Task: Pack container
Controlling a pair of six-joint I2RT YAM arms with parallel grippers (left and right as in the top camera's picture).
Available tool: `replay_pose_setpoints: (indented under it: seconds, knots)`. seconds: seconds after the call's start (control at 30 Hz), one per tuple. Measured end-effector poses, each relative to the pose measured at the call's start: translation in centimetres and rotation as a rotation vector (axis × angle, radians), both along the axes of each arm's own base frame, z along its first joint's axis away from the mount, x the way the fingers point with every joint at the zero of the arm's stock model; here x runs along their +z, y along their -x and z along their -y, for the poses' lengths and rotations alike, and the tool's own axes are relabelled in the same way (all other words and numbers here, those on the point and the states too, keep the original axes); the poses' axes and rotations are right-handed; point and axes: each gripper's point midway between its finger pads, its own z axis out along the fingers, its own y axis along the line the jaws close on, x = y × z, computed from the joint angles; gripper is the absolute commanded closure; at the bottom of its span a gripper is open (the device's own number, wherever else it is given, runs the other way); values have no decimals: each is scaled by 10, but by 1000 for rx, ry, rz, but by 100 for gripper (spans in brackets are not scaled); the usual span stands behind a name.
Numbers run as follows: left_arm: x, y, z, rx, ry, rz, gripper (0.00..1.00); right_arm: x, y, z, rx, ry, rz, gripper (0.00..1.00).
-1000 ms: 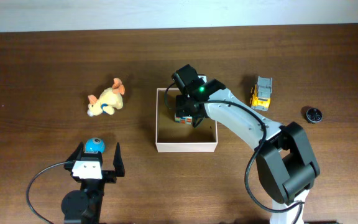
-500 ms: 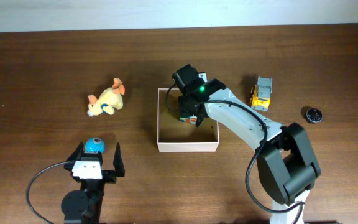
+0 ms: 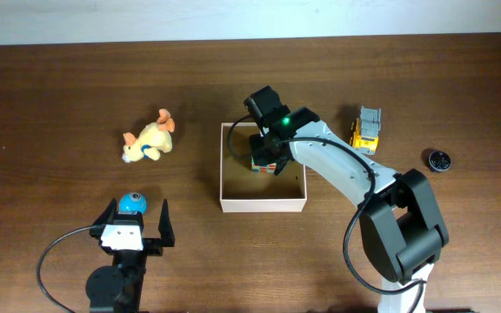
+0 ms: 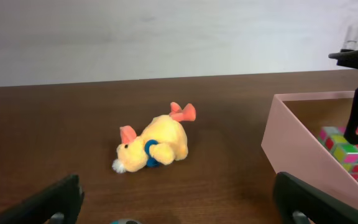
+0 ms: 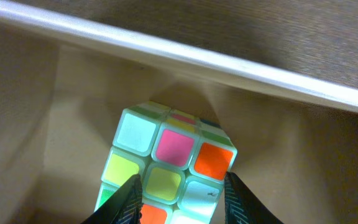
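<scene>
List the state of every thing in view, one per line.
container, open-topped, holding one toy
puzzle cube, scrambled, inside the container
plush duck, on its side, outside
yellow toy truck, outside, untouched
blue toy, outside, ungripped
black disc, lying flat, outside
left gripper, open, empty
right gripper, above the puzzle cube, grip unclear

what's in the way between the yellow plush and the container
Nothing visible: bare table lies between the yellow plush and the left wall of the container. Inside, the cube and the right gripper sit near its middle.
</scene>
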Motion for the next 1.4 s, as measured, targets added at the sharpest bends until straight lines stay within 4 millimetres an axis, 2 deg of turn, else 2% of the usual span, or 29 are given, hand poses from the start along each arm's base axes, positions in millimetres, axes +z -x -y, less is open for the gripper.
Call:
replay_pose_setpoints:
  seconds: [0.23,0.63,0.93,1.1,1.4]
  knots:
    - [0,0,0,0,0,0,1,0,3,-11,66,-41,-13,63]
    - [0,0,0,0,0,0,1,2,0,-16,121,-39,-23,62]
    - [0,0,0,0,0,0,1,27,-11,-22,170,-35,11,62]
    - [0,0,0,0,0,0,1,27,-6,-24,201,-29,-2,64]
    - [0,0,0,0,0,0,1,30,11,-65,320,-43,39,67]
